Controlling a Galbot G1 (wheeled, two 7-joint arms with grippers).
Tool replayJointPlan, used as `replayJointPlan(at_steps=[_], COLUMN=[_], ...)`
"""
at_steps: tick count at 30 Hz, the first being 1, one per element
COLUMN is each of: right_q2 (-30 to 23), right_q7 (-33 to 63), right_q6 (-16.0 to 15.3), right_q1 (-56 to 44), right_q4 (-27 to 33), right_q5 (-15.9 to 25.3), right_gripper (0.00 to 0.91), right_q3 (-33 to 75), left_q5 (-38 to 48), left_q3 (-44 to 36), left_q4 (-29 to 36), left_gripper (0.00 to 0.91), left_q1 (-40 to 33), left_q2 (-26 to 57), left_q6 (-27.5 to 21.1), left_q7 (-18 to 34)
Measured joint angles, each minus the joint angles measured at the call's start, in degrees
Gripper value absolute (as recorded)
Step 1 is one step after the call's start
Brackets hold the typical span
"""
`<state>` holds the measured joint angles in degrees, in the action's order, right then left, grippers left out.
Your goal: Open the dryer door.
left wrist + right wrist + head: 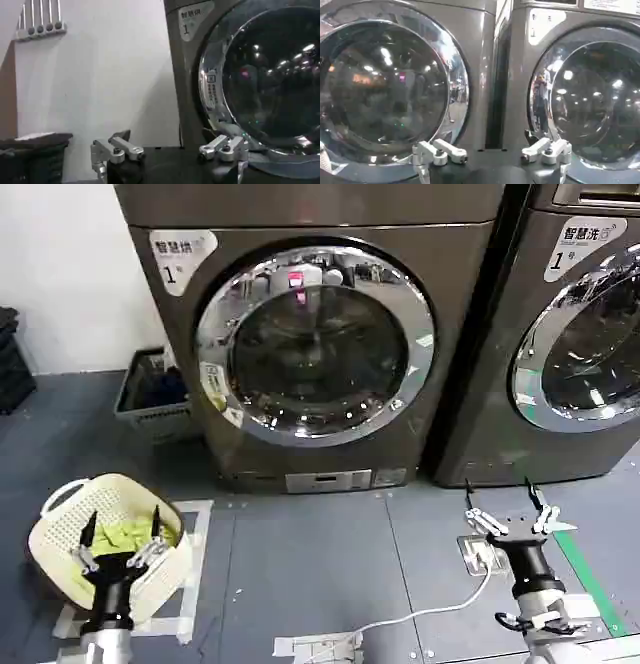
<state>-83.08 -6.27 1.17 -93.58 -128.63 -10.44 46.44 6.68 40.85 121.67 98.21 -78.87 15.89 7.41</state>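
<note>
I have both arms low in the head view, held close in front of the body and well apart from each other, one at each bottom corner. My left pincer sits at the lower left, pointing forward, its two dark-tipped fingers spread wide in a V. In the left wrist view that same left pincer shows its silver finger links splayed to either side. My right pincer sits at the lower right on its black wrist, fingers likewise parted, and the right wrist view shows it gaping, holding nothing.
</note>
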Motion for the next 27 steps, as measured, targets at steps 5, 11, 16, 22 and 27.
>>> replayJointPlan(at_steps=[5,11,16,22,27], right_q2=[1.4,4.0,7.0,11.2,15.9], right_q7=[-0.1,-0.1,-0.5,-2.1,-3.5], right_q6=[-0.7,-2.0,-2.6,-3.3,-3.7], right_q1=[0.6,1.8,2.8,3.9,5.4], right_q4=[0.0,-0.1,0.1,0.4,1.1], right_q5=[-0.9,-3.8,-6.6,-9.8,-12.8], right_gripper=[0.907,0.907,0.907,0.907,0.907], right_q3=[-0.5,-1.3,-2.2,-3.2,-4.4], left_q5=[-0.1,-0.1,-0.2,-0.5,-0.7], left_q3=[0.0,0.0,0.0,0.0,-0.1], left_q4=[0.1,0.6,1.0,1.5,1.7], left_gripper=[0.907,0.907,0.907,0.907,0.907], left_q1=[0.1,0.3,0.7,1.2,1.4], left_q2=[0.0,-0.1,-0.2,-0.3,-0.4], left_q6=[0.0,-0.1,-0.2,-0.2,-0.2], left_q7=[-0.3,-0.6,-0.7,-0.7,-0.7])
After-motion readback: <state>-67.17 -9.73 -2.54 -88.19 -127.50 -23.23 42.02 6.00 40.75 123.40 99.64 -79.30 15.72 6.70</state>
